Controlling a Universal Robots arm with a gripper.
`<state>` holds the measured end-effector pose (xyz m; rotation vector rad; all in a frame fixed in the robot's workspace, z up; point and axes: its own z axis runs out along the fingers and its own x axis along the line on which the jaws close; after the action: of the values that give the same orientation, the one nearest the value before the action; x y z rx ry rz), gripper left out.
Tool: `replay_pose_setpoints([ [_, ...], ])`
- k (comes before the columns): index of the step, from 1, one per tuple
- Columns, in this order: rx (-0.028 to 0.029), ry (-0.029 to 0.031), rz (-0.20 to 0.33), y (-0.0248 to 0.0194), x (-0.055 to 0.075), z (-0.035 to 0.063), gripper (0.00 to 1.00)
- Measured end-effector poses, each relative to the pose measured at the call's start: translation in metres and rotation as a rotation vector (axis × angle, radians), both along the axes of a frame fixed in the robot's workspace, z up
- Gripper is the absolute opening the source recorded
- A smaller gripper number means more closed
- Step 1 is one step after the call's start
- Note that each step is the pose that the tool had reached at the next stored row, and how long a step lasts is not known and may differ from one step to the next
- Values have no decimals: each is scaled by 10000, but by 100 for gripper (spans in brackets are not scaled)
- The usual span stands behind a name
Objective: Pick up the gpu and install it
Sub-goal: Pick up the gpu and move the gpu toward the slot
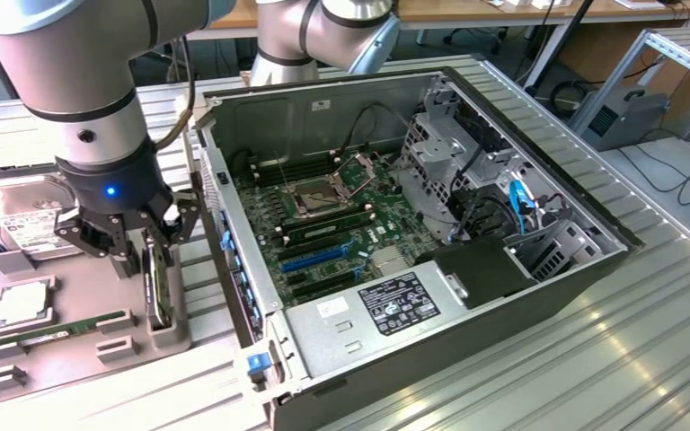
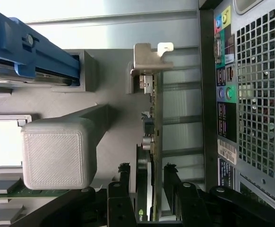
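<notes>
The gpu (image 1: 154, 296) stands on its edge in a slot of the grey holder tray (image 1: 82, 364), at the exterior view's left beside the open computer case (image 1: 441, 224). In the wrist view the gpu (image 2: 152, 127) is seen edge-on, with its silver end bracket (image 2: 147, 61) at the far end. My gripper (image 1: 144, 256) hangs low over the card's top edge and is open. The gripper (image 2: 147, 177) straddles the card, one black fingertip (image 2: 124, 171) on each side, with a small gap between each finger and the board.
On the tray lie a silver hard drive (image 1: 22, 215), a CPU (image 1: 22, 305) and a green memory stick (image 1: 57, 330). The case's motherboard has a blue slot (image 1: 315, 258). A grey tray post (image 2: 59, 151) and the case's rear panel (image 2: 260, 94) flank the card.
</notes>
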<state>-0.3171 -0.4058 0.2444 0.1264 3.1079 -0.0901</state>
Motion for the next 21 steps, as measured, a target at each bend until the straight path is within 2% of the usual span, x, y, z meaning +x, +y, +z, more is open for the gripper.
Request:
replay_pose_setpoints([
  [3,4,1,-6,1,0,-2,41],
  [5,4,2,-5,1,0,-2,28],
  [6,4,1,-6,1,0,-2,27],
  [21,4,0,-6,1,0,-2,27],
])
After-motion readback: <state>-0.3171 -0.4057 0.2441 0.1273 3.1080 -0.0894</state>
